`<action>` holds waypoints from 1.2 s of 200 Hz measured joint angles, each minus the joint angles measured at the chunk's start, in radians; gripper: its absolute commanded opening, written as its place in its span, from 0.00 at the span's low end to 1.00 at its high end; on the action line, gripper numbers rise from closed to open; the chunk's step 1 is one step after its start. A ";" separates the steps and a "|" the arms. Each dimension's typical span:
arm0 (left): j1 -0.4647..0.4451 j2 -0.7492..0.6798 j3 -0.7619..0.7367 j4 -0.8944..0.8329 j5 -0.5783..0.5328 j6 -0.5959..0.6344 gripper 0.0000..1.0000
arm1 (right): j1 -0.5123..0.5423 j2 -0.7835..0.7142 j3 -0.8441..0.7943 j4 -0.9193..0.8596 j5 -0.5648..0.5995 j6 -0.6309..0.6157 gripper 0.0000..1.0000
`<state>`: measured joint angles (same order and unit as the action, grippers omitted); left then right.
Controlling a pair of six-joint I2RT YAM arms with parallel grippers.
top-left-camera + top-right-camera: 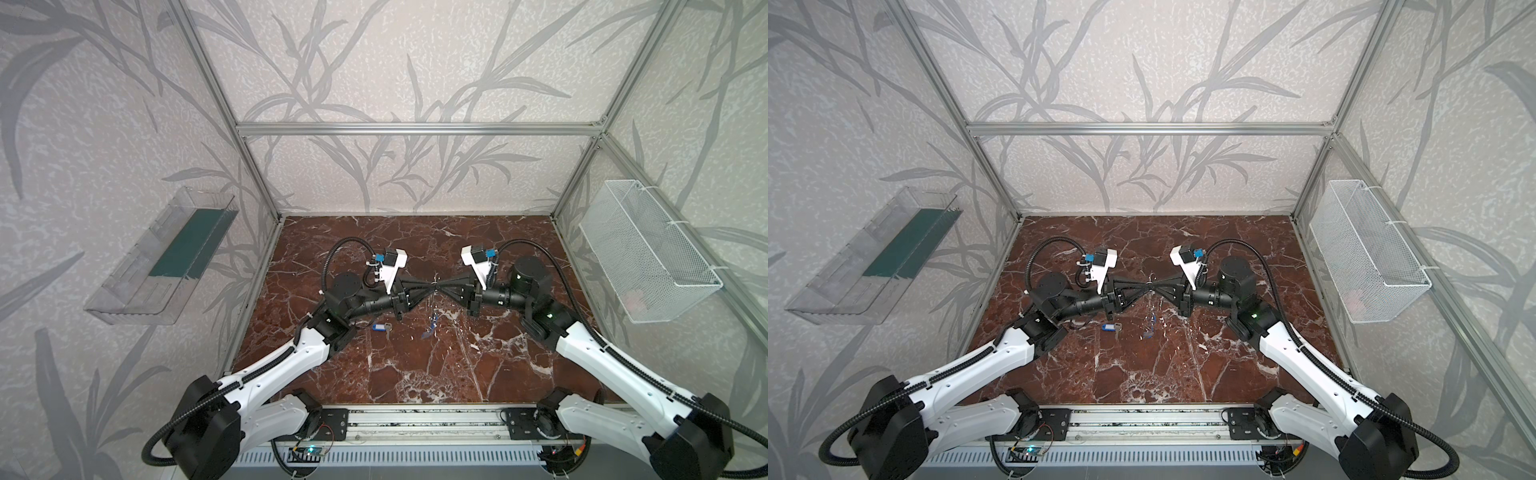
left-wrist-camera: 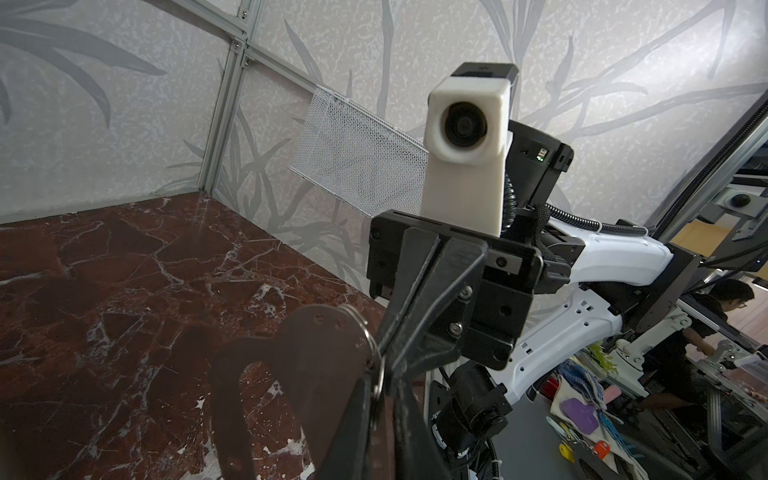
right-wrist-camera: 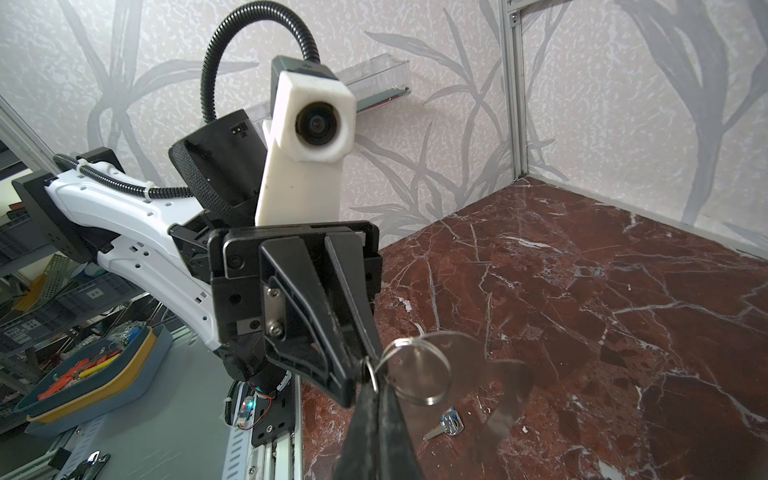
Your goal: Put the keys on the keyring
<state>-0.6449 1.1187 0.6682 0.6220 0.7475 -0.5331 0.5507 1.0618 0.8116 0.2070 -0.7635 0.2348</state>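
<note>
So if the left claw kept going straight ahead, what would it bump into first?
Probably the keyring, right at the left gripper, and just behind it the right gripper, pointing straight back tip to tip.

Red-brown marble tabletop (image 1: 415, 365), clear plastic bin (image 1: 137, 309) on one wall, white mesh basket (image 1: 648, 266) opposite

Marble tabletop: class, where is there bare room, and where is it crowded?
Crowded: mid-table, where the left pincer and right pincer meet at the keyring. Free: the strip behind them up to the rear wall, and the stretch between the blue-tagged key and the front rail.
</note>
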 measured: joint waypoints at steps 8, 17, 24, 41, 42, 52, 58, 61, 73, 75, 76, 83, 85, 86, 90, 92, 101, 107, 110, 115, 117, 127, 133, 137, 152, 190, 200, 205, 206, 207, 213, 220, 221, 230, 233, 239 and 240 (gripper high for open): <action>0.000 0.000 0.000 0.000 0.000 0.000 0.14 | -0.006 0.000 0.000 0.001 -0.006 0.000 0.00; 0.000 0.000 0.000 -0.001 -0.001 0.001 0.14 | -0.011 0.000 0.000 0.003 -0.010 0.001 0.00; 0.000 0.000 0.000 -0.002 -0.002 0.002 0.14 | -0.016 0.000 0.000 0.005 -0.014 0.001 0.00; 0.000 -0.001 0.000 -0.002 -0.002 0.002 0.14 | -0.022 0.000 -0.001 0.008 -0.024 0.004 0.00; 0.000 -0.001 0.000 -0.002 -0.002 0.002 0.14 | -0.022 0.000 -0.001 0.008 -0.024 0.004 0.00; 0.000 -0.001 0.000 0.000 0.000 0.000 0.14 | -0.024 0.000 -0.001 0.011 -0.028 0.004 0.00; 0.000 -0.001 0.000 0.001 0.001 -0.001 0.14 | -0.024 0.001 -0.001 0.013 -0.032 0.005 0.00; 0.000 0.000 0.000 0.002 0.002 -0.002 0.14 | -0.025 0.002 -0.001 0.013 -0.033 0.005 0.00; 0.001 0.002 0.000 0.008 0.005 -0.007 0.14 | -0.026 0.006 -0.001 0.017 -0.039 0.006 0.00; 0.001 0.003 0.000 0.010 0.005 -0.009 0.14 | -0.027 0.006 -0.001 0.018 -0.040 0.006 0.00; 0.001 0.004 0.000 0.011 0.006 -0.010 0.14 | -0.027 0.007 -0.001 0.018 -0.040 0.006 0.00; 0.003 0.009 0.000 0.016 0.007 -0.013 0.13 | -0.027 0.009 -0.001 0.020 -0.041 0.006 0.00; 0.003 0.010 0.000 0.018 0.007 -0.014 0.12 | -0.028 0.010 -0.001 0.020 -0.041 0.006 0.00; 0.003 0.011 0.000 0.019 0.008 -0.016 0.12 | -0.028 0.010 -0.001 0.020 -0.041 0.006 0.00; 0.004 0.013 0.000 0.021 0.008 -0.018 0.12 | -0.028 0.011 -0.001 0.021 -0.041 0.006 0.00; 0.005 0.014 0.000 0.022 0.009 -0.019 0.11 | -0.028 0.011 -0.001 0.021 -0.041 0.007 0.00; 0.006 0.019 0.000 0.025 0.010 -0.026 0.09 | -0.029 0.013 -0.001 0.020 -0.042 0.006 0.00; 0.006 0.023 0.000 0.029 0.011 -0.029 0.06 | -0.029 0.014 -0.001 0.020 -0.042 0.006 0.00; 0.006 0.024 0.000 0.029 0.011 -0.029 0.04 | -0.029 0.014 -0.001 0.020 -0.043 0.006 0.00; 0.006 0.026 0.000 0.031 0.011 -0.031 0.01 | -0.029 0.014 -0.001 0.020 -0.043 0.007 0.00; 0.006 0.026 0.000 0.031 0.011 -0.030 0.00 | -0.029 0.014 -0.001 0.020 -0.043 0.007 0.00; 0.006 0.028 0.000 0.037 0.012 -0.031 0.00 | -0.031 0.016 -0.001 0.021 -0.043 0.008 0.00; 0.006 0.029 0.000 0.037 0.012 -0.032 0.00 | -0.031 0.016 -0.001 0.021 -0.044 0.008 0.00; 0.006 0.029 0.000 0.037 0.012 -0.032 0.00 | -0.031 0.016 -0.001 0.021 -0.045 0.008 0.00; 0.006 0.029 0.000 0.037 0.012 -0.032 0.00 | -0.032 0.016 -0.001 0.021 -0.047 0.008 0.00; 0.005 0.029 0.003 0.013 -0.004 -0.009 0.00 | -0.032 0.016 -0.002 0.018 -0.043 0.008 0.00; 0.004 0.029 0.008 -0.005 -0.015 0.004 0.00 | -0.032 0.016 -0.003 0.014 -0.038 0.008 0.00; 0.003 0.028 0.011 -0.017 -0.021 0.011 0.00 | -0.032 0.016 -0.004 0.013 -0.035 0.008 0.03; 0.003 0.028 0.012 -0.019 -0.023 0.012 0.00 | -0.032 0.016 -0.005 0.013 -0.034 0.008 0.04; 0.003 0.027 0.013 -0.022 -0.024 0.015 0.00 | -0.032 0.016 -0.005 0.013 -0.031 0.008 0.06; 0.003 0.026 0.014 -0.032 -0.034 0.024 0.00 | -0.032 0.015 -0.007 0.013 -0.025 0.010 0.16; 0.003 0.023 0.016 -0.046 -0.045 0.035 0.00 | -0.032 0.014 -0.011 0.011 -0.013 0.016 0.22; 0.003 0.023 0.016 -0.048 -0.047 0.035 0.00 | -0.032 0.013 -0.011 0.012 -0.011 0.014 0.22; -0.001 0.014 0.016 -0.074 -0.068 0.049 0.00 | -0.034 0.006 -0.020 0.015 0.008 0.017 0.23; -0.001 0.012 0.016 -0.082 -0.074 0.054 0.00 | -0.037 0.001 -0.024 0.016 0.016 0.022 0.24; -0.001 0.006 0.016 -0.097 -0.089 0.064 0.00 | -0.041 -0.008 -0.033 0.020 0.028 0.028 0.24; -0.001 0.006 0.016 -0.098 -0.090 0.064 0.00 | -0.043 -0.011 -0.036 0.021 0.031 0.029 0.24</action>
<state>-0.6460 1.1244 0.6838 0.5236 0.6575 -0.4686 0.5072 1.0504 0.7757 0.2276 -0.7322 0.2634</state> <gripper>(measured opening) 0.047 0.232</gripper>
